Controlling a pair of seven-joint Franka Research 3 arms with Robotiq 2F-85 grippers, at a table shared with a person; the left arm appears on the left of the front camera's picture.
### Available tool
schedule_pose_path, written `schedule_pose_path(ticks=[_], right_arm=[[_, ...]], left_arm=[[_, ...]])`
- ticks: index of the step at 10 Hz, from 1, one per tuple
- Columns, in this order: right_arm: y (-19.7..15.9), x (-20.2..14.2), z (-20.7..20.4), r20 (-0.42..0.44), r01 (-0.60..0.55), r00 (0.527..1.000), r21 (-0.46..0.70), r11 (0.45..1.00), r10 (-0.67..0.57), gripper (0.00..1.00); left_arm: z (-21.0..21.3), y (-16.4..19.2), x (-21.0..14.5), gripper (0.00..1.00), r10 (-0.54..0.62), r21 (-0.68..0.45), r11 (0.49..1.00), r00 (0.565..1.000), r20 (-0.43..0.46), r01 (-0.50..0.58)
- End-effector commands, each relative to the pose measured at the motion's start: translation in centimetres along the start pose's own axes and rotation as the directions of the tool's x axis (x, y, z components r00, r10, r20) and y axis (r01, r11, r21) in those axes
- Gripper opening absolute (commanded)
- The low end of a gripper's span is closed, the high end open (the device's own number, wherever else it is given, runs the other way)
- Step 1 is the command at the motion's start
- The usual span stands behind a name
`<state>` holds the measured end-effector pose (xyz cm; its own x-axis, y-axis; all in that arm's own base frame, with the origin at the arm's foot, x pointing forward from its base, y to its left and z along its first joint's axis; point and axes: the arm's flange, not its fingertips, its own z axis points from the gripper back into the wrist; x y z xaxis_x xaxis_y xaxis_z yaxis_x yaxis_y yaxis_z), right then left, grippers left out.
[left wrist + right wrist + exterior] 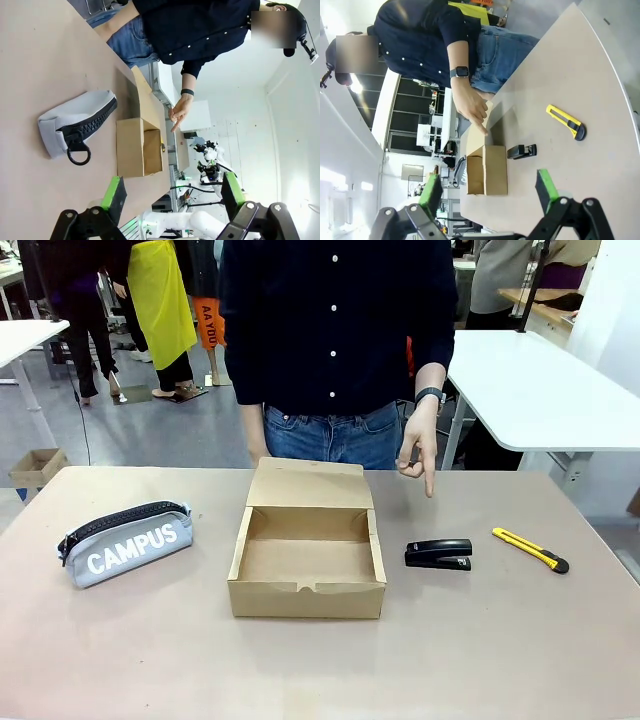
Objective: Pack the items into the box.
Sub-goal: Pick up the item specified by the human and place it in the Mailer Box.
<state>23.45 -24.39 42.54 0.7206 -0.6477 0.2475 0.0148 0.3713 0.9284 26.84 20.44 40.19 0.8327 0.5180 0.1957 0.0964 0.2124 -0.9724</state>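
The brown cardboard box (308, 552) sits open at the table's middle, lid flap raised at the back, nothing inside. Right of it lies the black stapler (438, 554), and further right the yellow utility knife (530, 549) with its black end. A person's hand (418, 452) points down above the stapler. In the right wrist view the box (488, 170), stapler (521, 151) and knife (565, 122) lie far ahead of my right gripper (490, 190), which is open. In the left wrist view my left gripper (172, 192) is open, well short of the box (137, 147).
A grey zip pouch printed "CAMPUS" (127, 541) lies left of the box, and appears closer in the left wrist view as the pouch (75, 127). The person stands at the table's far edge. Other white tables (540, 390) stand behind.
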Motion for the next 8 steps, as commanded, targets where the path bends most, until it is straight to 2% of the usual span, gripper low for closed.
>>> schedule_pose_path(ticks=[1, 7, 8], right_arm=[[-0.3, 0.2, 0.0, 0.014, -0.028, 1.0, 0.015, 1.0, 0.027, 1.0], [-0.3, -0.1, 0.0, 0.0, 0.0, 1.0, -0.008, 1.0, 0.0, 1.0], [1.8, -0.2, -1.7, -0.075, -0.125, 0.99, -0.023, 0.992, 0.123, 1.0]], left_arm=[[0.1, -0.1, 0.0, 1.0, -0.023, -0.023, 0.999, 1.0, 0.01, 0.023], [0.1, -0.1, 0.0, 1.0, -0.023, -0.023, 0.999, 1.0, 0.01, 0.023], [0.1, -0.1, 0.0, 1.0, -0.023, -0.023, 0.999, 1.0, 0.01, 0.023]])
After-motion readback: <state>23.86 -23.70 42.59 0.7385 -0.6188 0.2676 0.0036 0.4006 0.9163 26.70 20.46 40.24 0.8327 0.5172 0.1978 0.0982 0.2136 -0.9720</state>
